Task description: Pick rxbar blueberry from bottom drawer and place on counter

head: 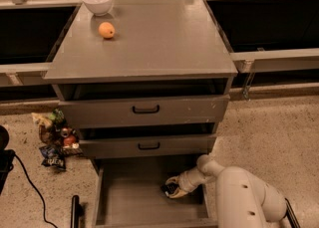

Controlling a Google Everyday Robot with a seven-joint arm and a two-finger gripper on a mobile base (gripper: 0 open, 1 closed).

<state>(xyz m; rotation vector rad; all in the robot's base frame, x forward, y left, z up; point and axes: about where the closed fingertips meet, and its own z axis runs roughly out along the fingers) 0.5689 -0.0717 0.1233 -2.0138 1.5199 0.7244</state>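
Clamping the rxbar blueberry point(171, 188) at the bottom drawer's point(134, 198) three o'clock side, the gripper point(169, 189) looks gripped, leaving lift-out and placing on the counter point(159, 43) at twelve o'clock.

I have just one view. It looks down from high in front of the cabinet point(99, 111), facing its front. The counter point(149, 48) fills the upper half and the open bottom drawer point(132, 199) is cut off at the lower edge. The camera sits close: my arm point(244, 197) enters from the lower right, and the gripper point(173, 188) is inside the bottom drawer, toward its right side.
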